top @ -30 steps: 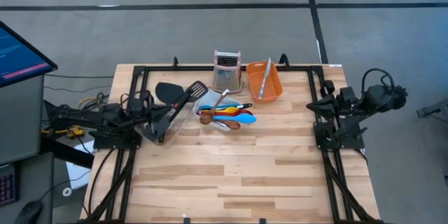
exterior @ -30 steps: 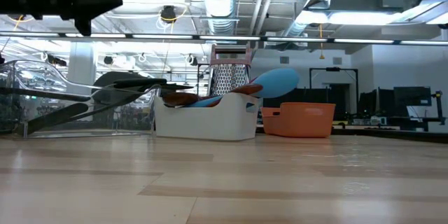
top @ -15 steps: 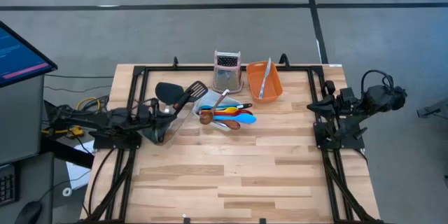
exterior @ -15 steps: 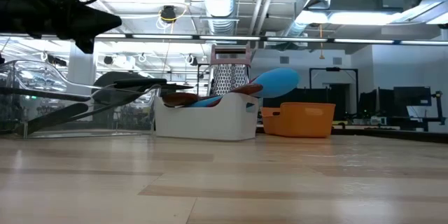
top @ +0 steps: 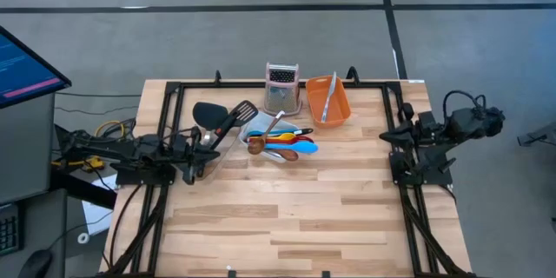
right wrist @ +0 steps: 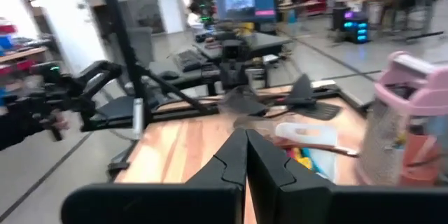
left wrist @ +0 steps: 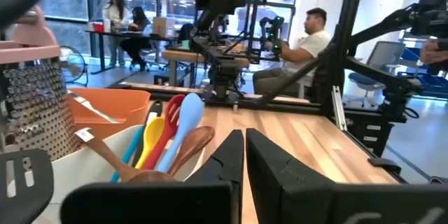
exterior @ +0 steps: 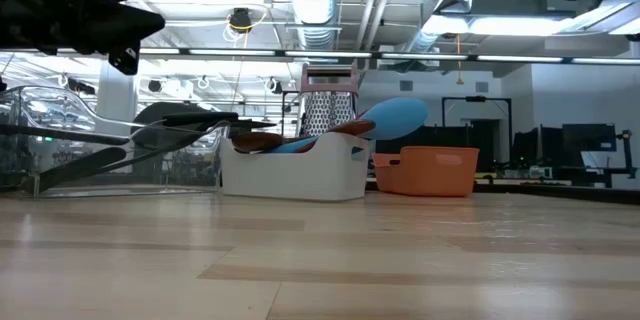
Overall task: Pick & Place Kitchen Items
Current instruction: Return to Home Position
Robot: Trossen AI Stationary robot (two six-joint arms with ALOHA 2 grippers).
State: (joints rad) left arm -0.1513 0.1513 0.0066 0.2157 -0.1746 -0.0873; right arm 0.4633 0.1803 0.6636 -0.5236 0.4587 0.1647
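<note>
Blue spoons and red-, yellow- and wood-handled tools [top: 282, 144] lie in a white tub [exterior: 292, 172]; they also show in the left wrist view [left wrist: 168, 140]. Two black utensils, a spatula [top: 209, 114] and a slotted turner [top: 245, 110], lean on a clear tub [exterior: 110, 165] with their heads past its rim. A pale utensil [top: 328, 97] lies in the orange tub [top: 339, 104]. My left gripper [top: 208, 152] [left wrist: 243, 140] is shut and held level above the clear tub, touching nothing. My right gripper [top: 385, 135] [right wrist: 245, 138] is shut at the table's right edge, high up.
A steel grater with a pink top [top: 281, 87] stands at the far edge between the tubs. Black frame rails [top: 174, 95] run round the table's edges. The near half of the wooden table [top: 287, 226] is bare board. People sit at desks in the room beyond.
My left gripper has come down a little above the clear tub and swung its point toward the table's right edge, staying shut. No utensil has moved.
</note>
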